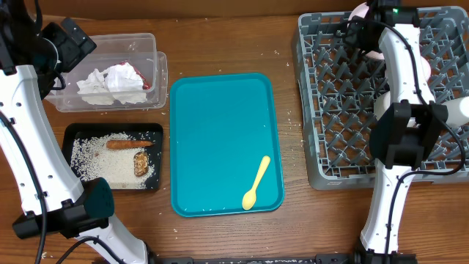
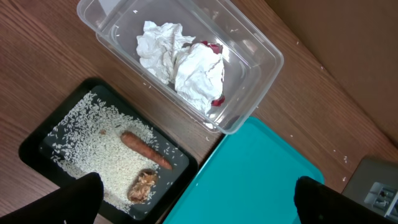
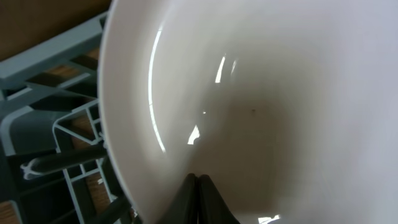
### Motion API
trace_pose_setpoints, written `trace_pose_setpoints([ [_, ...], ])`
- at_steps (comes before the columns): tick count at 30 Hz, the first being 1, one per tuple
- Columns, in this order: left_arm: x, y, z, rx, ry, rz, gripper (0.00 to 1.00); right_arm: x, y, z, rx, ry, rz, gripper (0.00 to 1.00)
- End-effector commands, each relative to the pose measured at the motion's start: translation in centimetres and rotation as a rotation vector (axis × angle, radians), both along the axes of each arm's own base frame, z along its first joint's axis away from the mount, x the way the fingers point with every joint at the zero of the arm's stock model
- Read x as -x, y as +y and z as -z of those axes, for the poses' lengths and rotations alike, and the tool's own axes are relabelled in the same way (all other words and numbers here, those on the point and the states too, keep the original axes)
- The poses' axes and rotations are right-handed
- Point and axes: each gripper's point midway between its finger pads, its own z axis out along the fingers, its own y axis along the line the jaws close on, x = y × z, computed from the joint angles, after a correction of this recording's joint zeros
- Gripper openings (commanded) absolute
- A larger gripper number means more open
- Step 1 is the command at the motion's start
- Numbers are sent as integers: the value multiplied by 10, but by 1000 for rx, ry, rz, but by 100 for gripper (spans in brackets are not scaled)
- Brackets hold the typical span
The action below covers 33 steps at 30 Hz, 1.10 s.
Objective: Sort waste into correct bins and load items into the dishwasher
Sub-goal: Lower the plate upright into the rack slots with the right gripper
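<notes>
**Caller:** Right side, what have you got?

**Me:** My right gripper (image 3: 198, 182) is closed, tips together, right against the plate (image 3: 280, 93) at the far side of the rack (image 1: 337, 117). I can't tell if I'm pinching it.

**Caller:** And left?

**Me:** My left gripper (image 2: 199, 179) hangs wide open above the surface (image 2: 37, 56). Napkin (image 2: 180, 62) and wrapper (image 2: 213, 48) are in the tub (image 2: 261, 56). Carrot (image 2: 144, 149), chunk (image 2: 143, 185) and rice (image 2: 87, 137) are in the black tray (image 2: 37, 146). The spoon (image 1: 256, 183) lies on the teal tray (image 1: 220, 125).
</notes>
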Motion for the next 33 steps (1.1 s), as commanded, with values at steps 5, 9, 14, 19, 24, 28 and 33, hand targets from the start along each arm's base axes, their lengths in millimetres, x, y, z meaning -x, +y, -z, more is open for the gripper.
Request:
trace_pose_setpoints([
  [5, -1, 0, 1, -5, 3, -11, 100, 8, 1, 9, -14, 44, 1, 4],
  [9, -1, 0, 1, -5, 3, -11, 100, 15, 2, 13, -17, 76, 1, 4],
  [14, -1, 0, 1, -5, 3, -11, 100, 20, 1, 15, -10, 96, 5, 4],
  [19, -1, 0, 1, -5, 3, -11, 100, 25, -3, 16, 14, 118, 16, 4],
  [24, -1, 0, 1, -5, 3, -11, 100, 33, -10, 18, 67, 157, 35, 4],
  [28, -1, 0, 1, -5, 3, -11, 100, 40, -9, 20, 118, 188, 37, 4],
  [33, -1, 0, 1, -5, 3, -11, 100, 44, 6, 20, 159, 208, 18, 4],
])
